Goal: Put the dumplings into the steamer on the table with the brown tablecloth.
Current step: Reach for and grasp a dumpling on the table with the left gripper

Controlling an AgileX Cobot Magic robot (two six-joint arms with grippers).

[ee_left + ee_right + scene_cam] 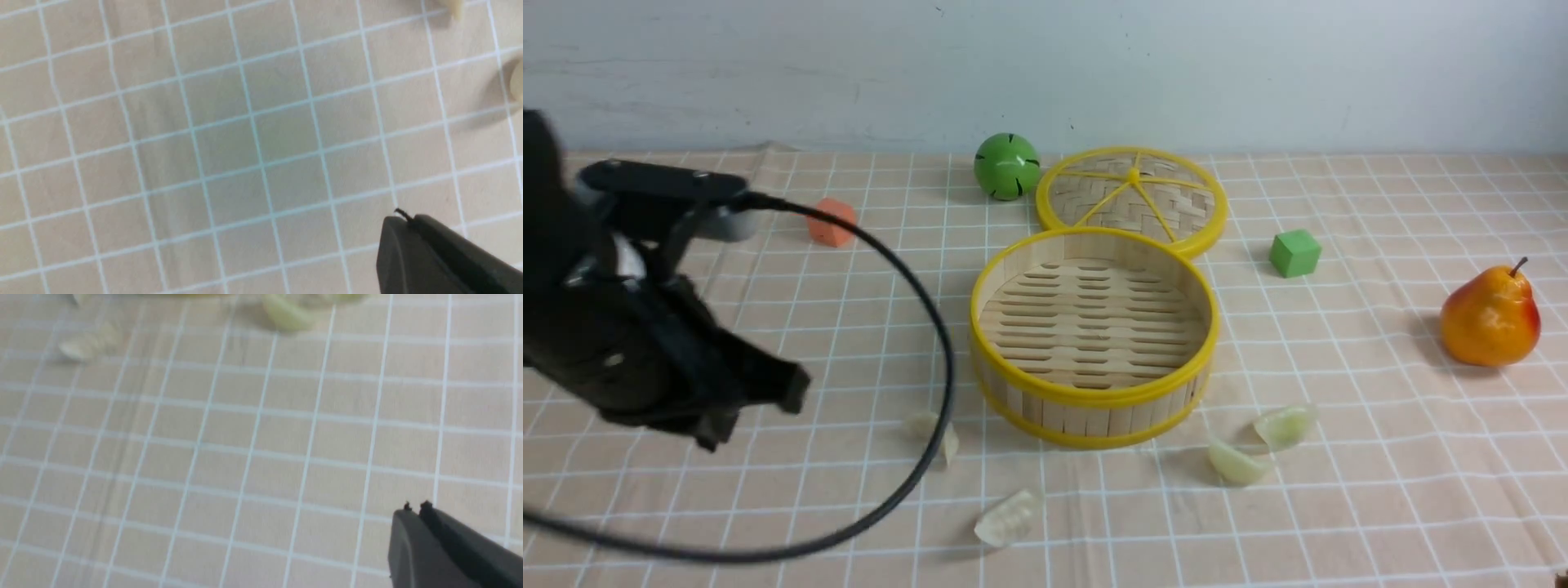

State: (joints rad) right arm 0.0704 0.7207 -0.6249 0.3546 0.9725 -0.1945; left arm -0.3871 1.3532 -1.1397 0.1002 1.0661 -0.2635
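Front view: all four dumplings (1008, 519) lie well apart from both arms' jaws, each pair pressed together.

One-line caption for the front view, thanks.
Four pale dumplings lie on the gridded brown tablecloth around an empty, uncovered bamboo steamer, its lid behind.

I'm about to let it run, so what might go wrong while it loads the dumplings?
The dumplings on the right lie nearly together, so the right gripper might nudge one while grasping the other. The steamer's raised wall could catch a low-carried dumpling.
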